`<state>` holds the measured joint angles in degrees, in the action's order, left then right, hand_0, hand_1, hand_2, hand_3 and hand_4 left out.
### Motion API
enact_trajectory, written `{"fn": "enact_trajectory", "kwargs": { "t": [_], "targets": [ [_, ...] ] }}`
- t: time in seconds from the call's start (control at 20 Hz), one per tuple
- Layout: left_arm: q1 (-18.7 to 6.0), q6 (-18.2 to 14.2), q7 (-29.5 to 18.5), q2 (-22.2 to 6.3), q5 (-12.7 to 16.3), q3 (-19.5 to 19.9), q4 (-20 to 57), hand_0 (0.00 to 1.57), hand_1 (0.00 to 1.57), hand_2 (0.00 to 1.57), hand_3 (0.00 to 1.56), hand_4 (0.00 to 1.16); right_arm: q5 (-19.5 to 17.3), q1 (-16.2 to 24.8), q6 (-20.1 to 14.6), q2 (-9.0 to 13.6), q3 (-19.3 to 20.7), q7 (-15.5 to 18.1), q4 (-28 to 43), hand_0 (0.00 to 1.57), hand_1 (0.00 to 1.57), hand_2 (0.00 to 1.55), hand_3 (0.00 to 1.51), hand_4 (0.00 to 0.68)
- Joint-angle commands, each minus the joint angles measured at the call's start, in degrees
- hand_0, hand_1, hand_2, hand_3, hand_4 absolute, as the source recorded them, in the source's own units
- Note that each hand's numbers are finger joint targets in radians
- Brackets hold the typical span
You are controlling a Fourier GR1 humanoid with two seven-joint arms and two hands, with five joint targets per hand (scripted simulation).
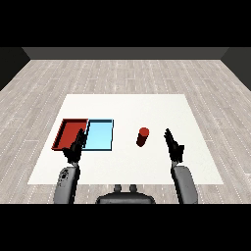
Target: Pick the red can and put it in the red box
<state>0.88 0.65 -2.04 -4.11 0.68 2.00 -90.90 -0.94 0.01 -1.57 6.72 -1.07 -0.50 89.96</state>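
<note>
Reaching with straight, empty fingers, the right hand [174,146] should close around the small red cylindrical can [142,136] standing just to its left.

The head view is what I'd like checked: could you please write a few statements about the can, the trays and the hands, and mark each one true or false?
1. The red can stands on the white table, outside both trays. True.
2. The red tray lies to the right of the light blue tray. False: it lies to its left.
3. The right hand is curled round the can. False: its fingers are straight, and it is to the right of the can, apart from it.
4. The left hand is near the trays. True.
</note>
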Motion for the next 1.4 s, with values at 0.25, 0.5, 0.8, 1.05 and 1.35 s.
{"fn": "enact_trajectory", "kwargs": {
  "t": [0.25,0.5,0.8,1.05,1.35],
  "targets": [
    [0.51,0.15,-0.85,0.76,-2.95,-2.68,0.25,0.0,0.0,0.0,0.0,0.0,11.85,-1.5,12.88,9.61,13.7,6.1,-6.34,0.0,0.0,0.0,0.0,0.0],
    [-0.71,3.6,-19.95,1.48,2.44,0.93,-4.63,0.0,0.0,0.0,0.0,0.0,14.31,1.09,17.62,6.4,12.59,21.08,-3.06,0.0,0.0,0.0,0.0,0.0],
    [-2.31,3.44,-24.82,2.82,1.46,0.36,0.8,0.0,0.0,0.0,0.0,0.0,16.76,-1.83,22.77,10.77,17.05,22.14,-6.22,0.0,0.0,0.0,0.0,0.0],
    [-3.4,2.64,-20.84,3.1,2.17,-0.12,-1.23,0.0,0.0,0.0,0.0,0.0,13.64,-2.35,20.72,7.18,15.41,23.25,-7.84,0.0,0.0,0.0,0.0,0.0],
    [1.21,3.83,-21.55,3.41,2.89,-1.0,-4.6,0.0,0.0,0.0,0.0,0.0,12.26,0.2,23.14,7.27,15.31,25.62,-9.22,0.0,0.0,0.0,0.0,0.0]
  ]
}}
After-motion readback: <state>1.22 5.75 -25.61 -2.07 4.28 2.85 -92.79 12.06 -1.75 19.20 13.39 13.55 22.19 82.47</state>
